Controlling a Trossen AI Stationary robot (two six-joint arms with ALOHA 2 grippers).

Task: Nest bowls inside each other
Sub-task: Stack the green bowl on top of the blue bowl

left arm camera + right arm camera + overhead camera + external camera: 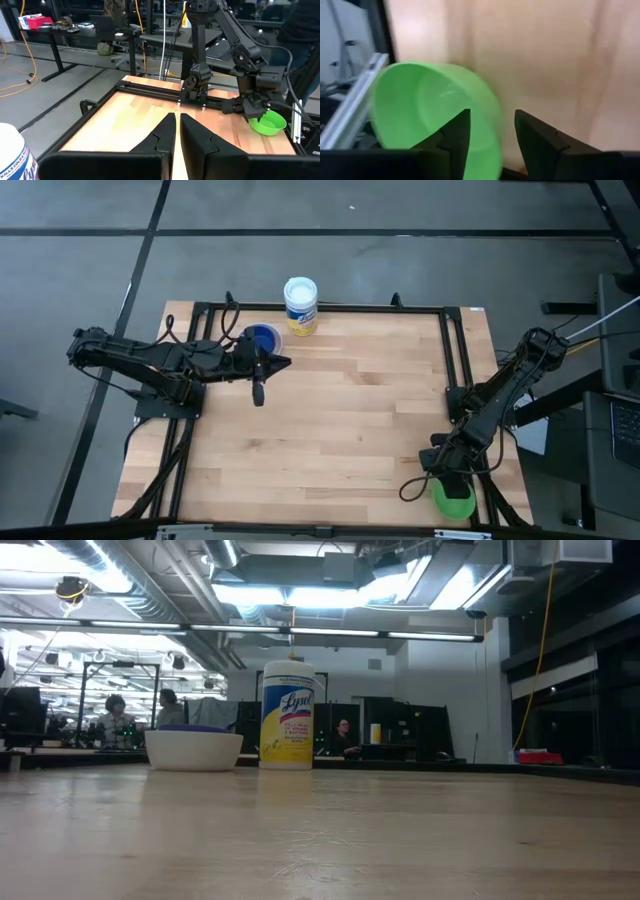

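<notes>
A white bowl [193, 750] with a dark blue bowl [262, 337] nested in it stands on its base at the table's far left. My left gripper [260, 380] hovers shut just nearside of it, holding nothing. A green bowl [430, 110] lies tilted at the table's near right corner [455, 500]. My right gripper [492, 140] is open and slants down over the bowl. One finger [456, 137] is inside the bowl, the other [535, 142] outside, with the rim between them. My right gripper stands astride the green bowl's rim [495, 125], slanting down from above. Bare wood shows between the wall and the outer finger. I cannot tell whether the inner finger touches the bowl.
A tall white wipes container [300, 305] with a blue-and-yellow label stands at the far edge, right of the nested bowls. A black metal frame [452, 360] runs along the table's sides, and a rail [350, 112] lies close beside the green bowl. Bare wood spans the middle [350, 420].
</notes>
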